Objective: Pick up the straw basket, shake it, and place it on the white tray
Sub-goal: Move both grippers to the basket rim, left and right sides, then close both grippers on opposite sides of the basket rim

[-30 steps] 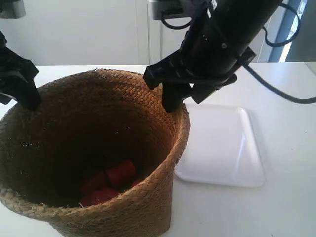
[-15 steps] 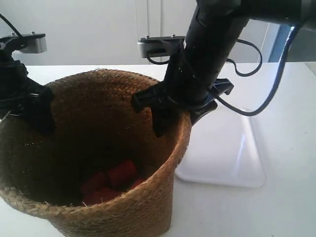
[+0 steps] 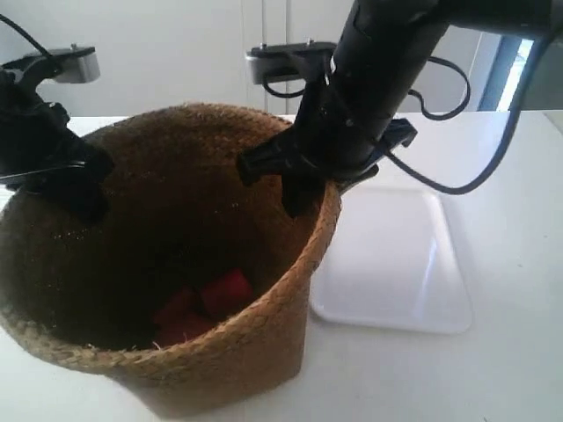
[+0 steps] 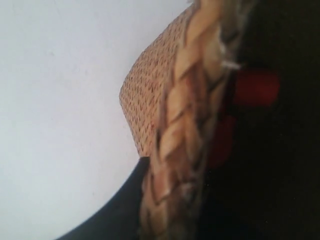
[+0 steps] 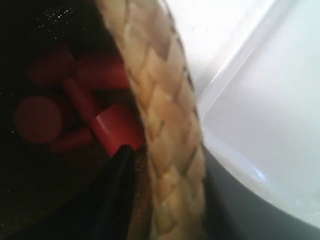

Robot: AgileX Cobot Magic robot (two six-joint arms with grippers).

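Note:
The straw basket (image 3: 220, 369) fills the left half of the exterior view, tilted, with red blocks (image 3: 224, 294) at its bottom. My left gripper (image 3: 84, 189) clamps the rim on the side away from the tray. In the left wrist view the braided rim (image 4: 185, 125) runs between the jaws of that gripper (image 4: 175, 210); the outer finger (image 4: 120, 205) presses on it and the inner one is lost in the dark. My right gripper (image 3: 303, 189) grips the rim beside the white tray (image 3: 396, 264). There the rim (image 5: 160, 110) sits between its fingers (image 5: 117, 190), gripper (image 5: 175, 200).
The white tray (image 5: 265, 115) lies on the white table (image 3: 493, 378), its near-left corner tucked under the basket's rim. Black cables (image 3: 457, 176) hang from the right arm over the tray's far edge. Several red blocks (image 5: 117, 127) lie loose inside the basket.
Both grippers have closed onto the basket rim. The basket has risen and tilted, its far rim now higher, and the red blocks inside have slid a little to the right.

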